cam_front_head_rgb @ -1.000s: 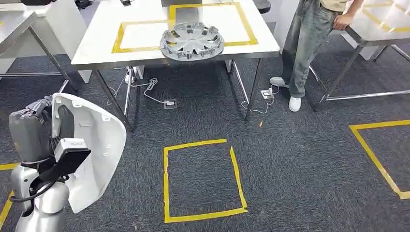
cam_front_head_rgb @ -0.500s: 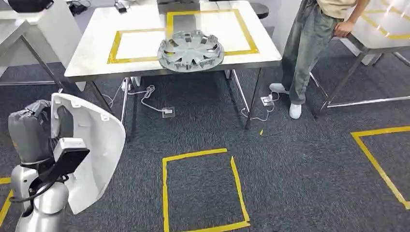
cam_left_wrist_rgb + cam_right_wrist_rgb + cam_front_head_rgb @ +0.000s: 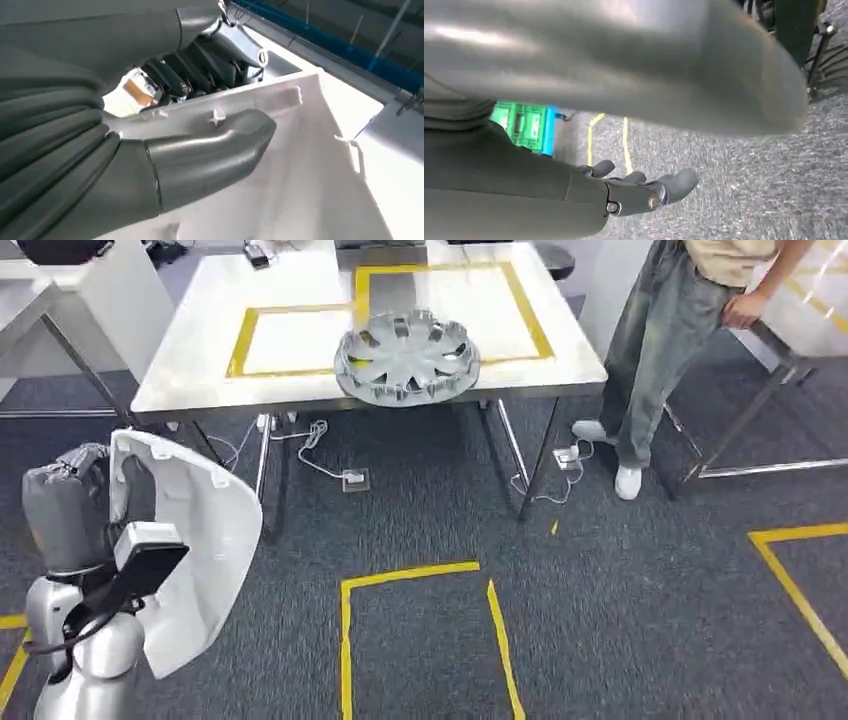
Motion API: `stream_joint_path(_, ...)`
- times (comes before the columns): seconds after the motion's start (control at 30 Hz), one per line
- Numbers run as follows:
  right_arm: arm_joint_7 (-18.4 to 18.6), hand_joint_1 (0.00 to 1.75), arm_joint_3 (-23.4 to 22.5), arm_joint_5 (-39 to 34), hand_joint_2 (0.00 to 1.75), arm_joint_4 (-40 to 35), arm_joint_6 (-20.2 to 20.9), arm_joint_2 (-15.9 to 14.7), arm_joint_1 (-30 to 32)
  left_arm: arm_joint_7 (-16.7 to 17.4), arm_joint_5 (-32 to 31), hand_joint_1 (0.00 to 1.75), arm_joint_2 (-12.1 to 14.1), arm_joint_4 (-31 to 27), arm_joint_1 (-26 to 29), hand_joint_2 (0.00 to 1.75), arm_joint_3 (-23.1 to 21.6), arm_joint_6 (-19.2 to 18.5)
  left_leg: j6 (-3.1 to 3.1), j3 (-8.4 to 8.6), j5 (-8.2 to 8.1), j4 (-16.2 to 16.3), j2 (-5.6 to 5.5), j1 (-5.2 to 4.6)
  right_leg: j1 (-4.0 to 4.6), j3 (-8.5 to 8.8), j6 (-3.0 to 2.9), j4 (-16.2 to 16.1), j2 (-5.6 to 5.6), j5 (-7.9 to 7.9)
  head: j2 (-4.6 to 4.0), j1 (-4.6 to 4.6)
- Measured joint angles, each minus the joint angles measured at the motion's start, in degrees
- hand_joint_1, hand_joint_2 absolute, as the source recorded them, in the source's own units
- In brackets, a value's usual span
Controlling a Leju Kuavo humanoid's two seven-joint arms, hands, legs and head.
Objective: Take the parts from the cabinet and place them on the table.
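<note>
A white desk [image 3: 200, 360] marked with yellow tape stands at the far side of the grey carpet [image 3: 620, 610], carrying a silver hubcap [image 3: 406, 355] at its near edge, with a person [image 3: 680, 330] standing at its right. At the near left, the left robot hand [image 3: 200, 145] clamps the rim of a white shell part [image 3: 195, 540], thumb pressed on its inner face. The right robot hand [image 3: 634, 190] hangs over the carpet, fingers loosely apart and holding nothing.

**The robot moves closer to the table**

The whole picture has slid, so the camera moved, not the things. The white table [image 3: 200, 370] now looks bigger and sits a bit lower in the head view than before. The silver wheel cover [image 3: 405, 355] on it looks nearer too. The yellow tape square [image 3: 345, 640] on the floor has slipped down, and its near side is now cut off at the edge. The person [image 3: 670, 350] by the table has slid to the right. The tape corner [image 3: 790, 570] on the right has slid down too.
</note>
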Motion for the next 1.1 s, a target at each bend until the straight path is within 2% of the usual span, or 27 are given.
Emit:
stream_joint_path(0.03, 0.7, 0.00, 0.0, 0.0, 0.00, 0.0, 0.0, 0.0, -0.2, 0.0, 0.0, 1.75, 0.0, -0.1, -0.3, 1.75, 0.0, 0.0, -0.53, -0.76, 1.10, 1.8, -0.04, 0.02, -0.11, 0.61, -0.38, -0.1, 0.22, -0.25, 0.00, 0.00)
stream_joint_path(0.1, 0.7, 0.00, 0.0, 0.2, 0.00, 0.0, 0.1, 0.0, -0.2, 0.0, 0.0, 1.75, 0.1, -0.1, -0.6, 1.75, 0.0, 0.1, -1.10, -5.58, 3.68, 9.2, 0.52, 0.10, -0.41, 2.20, -1.12, -0.7, 0.18, -1.10, 0.00, -0.24)
stream_joint_path(0.13, 0.4, 0.00, 0.0, 0.4, 0.00, 0.0, 0.1, 0.0, -0.3, 0.0, 0.0, 1.75, 0.2, 0.0, -0.8, 1.75, 0.0, 0.1, -1.37, -8.38, 2.98, 12.6, 0.56, 0.15, -0.44, 2.78, -1.39, -0.8, 0.18, -1.72, 0.00, -0.20)
stream_joint_path(0.2, 0.4, 0.00, 0.0, 0.6, 0.00, 0.0, 0.2, 0.0, -0.2, 0.2, -0.7, 1.75, 0.7, 0.2, -0.9, 1.75, 0.0, 0.4, -1.62, -12.68, -1.98, 16.4, 0.59, 0.23, -0.44, 4.10, -1.51, -0.8, 0.38, -2.93, 0.00, -0.24)
stream_joint_path(0.23, 0.4, 0.00, 0.0, 0.7, 0.00, 0.0, 0.2, 0.0, -0.1, 0.3, -1.2, 1.75, 0.9, 0.4, -1.0, 1.75, 0.0, 0.6, -1.55, -14.17, -4.20, 16.5, 0.58, 0.23, -0.44, 5.01, -1.49, -0.8, 0.47, -3.71, 0.00, -0.26)
stream_joint_path(0.27, 0.4, 0.00, 0.0, 0.7, 0.00, 0.0, 0.3, 0.0, 0.0, 0.4, -1.8, 1.75, 1.0, 0.5, -1.4, 1.75, 0.0, 0.7, -1.41, -14.71, -4.66, 15.3, 0.59, 0.23, -0.44, 5.86, -1.47, -0.8, 0.53, -4.38, 0.00, -0.28)
stream_joint_path(0.3, 0.4, 0.00, 0.0, 0.8, 0.00, 0.0, 0.4, 0.0, 0.0, 0.6, -2.2, 1.75, 1.1, 0.7, -2.0, 1.75, 0.0, 0.7, -1.26, -14.53, -3.63, 12.7, 0.59, 0.23, -0.44, 6.74, -1.40, -0.8, 0.56, -5.08, 0.00, -0.24)
stream_joint_path(0.33, 0.4, 0.00, 0.0, 0.8, 0.00, 0.0, 0.5, 0.0, -0.1, 0.7, -2.7, 1.75, 1.3, 0.9, -3.0, 1.75, 0.0, 0.8, -1.02, -13.86, -0.76, 8.8, 0.60, 0.23, -0.45, 7.70, -1.27, -0.8, 0.55, -5.80, 0.00, -0.26)
stream_joint_path(0.4, 0.4, 0.00, 0.0, 0.8, 0.00, 0.0, 0.5, 0.1, -0.2, 1.0, -3.1, 1.75, 1.8, 1.4, -4.8, 1.75, 0.0, 0.9, -0.70, -12.84, 8.86, 0.9, 0.73, 0.19, -0.33, 8.89, -0.81, -0.7, 0.52, -7.14, 0.00, -0.35)
stream_joint_path(0.47, 0.2, 0.00, 0.0, 1.2, 0.00, 0.0, 0.7, 0.1, -0.3, 2.2, -4.6, 1.75, 2.3, 1.8, -6.9, 1.75, 0.0, 1.3, 0.17, -11.82, 9.00, 0.7, 0.71, -0.14, -0.04, 9.67, 0.14, -1.0, 0.50, -8.65, 0.00, -0.37)
stream_joint_path(0.5, 0.4, 0.00, 0.1, 1.4, 0.00, 0.0, 0.7, 0.1, -0.3, 2.8, -4.9, 1.75, 2.5, 1.8, -8.1, 1.75, 0.0, 1.4, 0.76, -11.62, 8.84, 0.5, 0.58, 0.12, 0.05, 10.60, 0.50, -0.4, 0.52, -8.27, 0.00, -0.20)
stream_joint_path(0.53, 0.4, 0.00, 0.1, 1.6, 0.00, 0.0, 0.7, 0.1, -0.4, 3.1, -5.0, 1.75, 2.6, 1.9, -9.4, 1.75, 0.0, 1.5, 1.14, -11.15, 8.67, 0.6, 0.49, 0.06, 0.09, 10.32, 0.86, 0.4, 0.48, -7.65, 0.00, -0.24)
stream_joint_path(0.57, 0.4, 0.00, 0.1, 1.7, 0.00, 0.0, 0.7, 0.1, -0.6, 3.2, -5.2, 1.75, 2.7, 1.9, -10.3, 1.75, 0.0, 1.5, 1.51, -10.36, 8.48, 0.3, 0.30, 0.34, -0.05, 8.67, 1.15, 2.9, 0.40, -6.77, 0.00, -0.20)
stream_joint_path(0.6, 0.5, 0.00, 0.2, 1.7, 0.00, 0.0, 0.8, 0.1, -0.7, 3.4, -5.3, 1.75, 3.1, 1.9, -11.0, 1.75, 0.1, 1.6, 1.94, -9.68, 7.98, 0.2, 0.38, 0.31, -0.13, 6.48, 1.44, 6.8, 0.41, -5.34, 0.00, -0.18)
stream_joint_path(0.63, 0.3, 0.00, 0.3, 1.7, 0.00, 0.0, 0.9, 0.1, -0.7, 3.5, -5.3, 1.75, 3.2, 2.0, -11.5, 1.75, 0.1, 1.6, 2.23, -9.09, 7.37, 0.1, 0.41, 0.31, -0.20, 3.34, 1.74, 10.9, 0.39, -5.38, 0.00, -0.02)
stream_joint_path(0.67, 0.3, 0.00, 0.3, 1.7, 0.00, 0.0, 0.9, 0.1, -0.7, 3.6, -5.4, 1.75, 3.2, 2.1, -11.6, 1.75, 0.1, 1.6, 2.30, -8.58, 6.76, 0.1, 0.36, 0.30, -0.28, 0.63, 1.89, 13.8, 0.40, -6.97, 0.00, -0.07)
stream_joint_path(0.7, 0.3, 0.00, 0.3, 1.7, 0.00, 0.0, 0.9, 0.2, -0.7, 3.6, -5.4, 1.75, 3.2, 2.1, -11.6, 1.75, 0.1, 1.6, 2.36, -7.96, 6.12, 0.1, 0.32, 0.27, -0.32, -1.64, 1.96, 15.5, 0.39, -9.58, 0.00, -0.02)
stream_joint_path(0.77, 0.6, 0.00, 0.3, 1.9, 0.00, 0.0, 1.0, 0.2, -0.4, 3.6, -5.5, 1.75, 3.5, 2.1, -11.7, 1.75, 0.1, 1.6, 2.27, -6.26, 4.61, 0.1, 0.08, 0.27, -0.35, -4.43, 1.99, 15.1, 0.38, -13.65, 0.00, -0.02)
stream_joint_path(0.8, 0.6, 0.00, 0.3, 1.9, 0.00, 0.0, 1.0, 0.2, -0.3, 3.7, -5.6, 1.75, 3.6, 2.1, -11.9, 1.75, 0.2, 1.6, 2.13, -5.21, 3.77, 0.1, 0.01, 0.28, -0.35, -4.60, 1.84, 12.6, 0.38, -13.09, 0.00, -0.02)
stream_joint_path(0.83, 0.6, 0.00, 0.3, 1.9, 0.00, 0.0, 1.0, 0.2, -0.3, 3.7, -5.7, 1.75, 3.8, 2.2, -12.1, 1.75, 0.2, 1.6, 1.99, -4.16, 2.95, 0.1, -0.02, 0.27, -0.34, -4.15, 1.76, 9.1, 0.38, -10.94, 0.00, -0.02)
stream_joint_path(0.87, 0.6, 0.00, 0.3, 1.9, 0.00, 0.0, 1.0, 0.2, -0.2, 3.7, -5.8, 1.75, 4.0, 2.2, -12.2, 1.75, 0.2, 1.6, 1.83, -3.08, 2.07, 0.1, 0.00, 0.27, -0.30, -3.39, 1.38, 4.7, 0.35, -6.43, 0.00, -0.02)
stream_joint_path(0.9, 0.6, 0.00, 0.3, 1.9, 0.00, 0.0, 1.1, 0.2, -0.1, 3.7, -5.8, 1.75, 4.2, 2.3, -12.4, 1.75, 0.2, 1.6, 1.64, -3.13, 1.29, -0.1, 0.04, 0.27, -0.19, -2.96, 0.91, 0.7, 0.20, 0.10, 0.00, -0.02)
stream_joint_path(0.93, 0.4, 0.00, 0.3, 1.9, 0.00, 0.0, 1.2, 0.2, 0.0, 3.8, -5.9, 1.75, 4.3, 2.7, -12.6, 1.75, 0.2, 1.6, 1.28, -1.76, 0.45, 0.4, -0.29, 0.00, 0.22, -2.85, 0.79, -0.1, 0.17, 2.09, 0.00, -0.05)
stream_joint_path(0.97, 0.5, 0.00, 0.3, 1.9, 0.00, 0.0, 1.2, 0.2, 0.0, 3.8, -6.0, 1.75, 4.5, 2.7, -12.8, 1.75, 0.2, 1.7, 0.78, -1.42, -0.36, 0.0, -0.34, -0.02, 0.34, -2.13, 0.52, 0.1, 0.21, 1.30, 0.00, -0.13)
stream_joint_path(1.0, 0.9, 0.00, 0.3, 1.9, 0.00, 0.0, 1.2, 0.3, -0.1, 3.8, -6.1, 1.75, 4.7, 2.6, -13.0, 1.75, 0.2, 1.7, 0.37, -0.05, -0.06, 0.1, -0.40, 0.05, 0.27, -1.57, 0.07, -0.2, 0.30, 1.11, 0.00, 0.02)
stream_joint_path(1.03, 1.2, 0.00, 0.3, 1.9, 0.00, 0.0, 1.3, 0.4, -0.3, 3.8, -6.2, 1.75, 5.0, 2.6, -13.5, 1.75, 0.2, 1.7, -0.11, -0.32, 0.80, 0.7, -0.37, -0.02, 0.22, -0.87, -0.47, -0.4, 0.24, 0.70, 0.00, -0.04)
stream_joint_path(1.1, 1.2, 0.00, 0.4, 2.1, 0.00, 0.0, 1.3, 0.5, -0.4, 3.8, -6.4, 1.75, 5.5, 2.6, -14.1, 1.75, 0.3, 1.8, -0.66, -2.72, 2.70, 5.8, 0.04, 0.07, -0.18, 1.37, -1.20, -1.0, 0.38, -0.03, 0.00, -0.23)
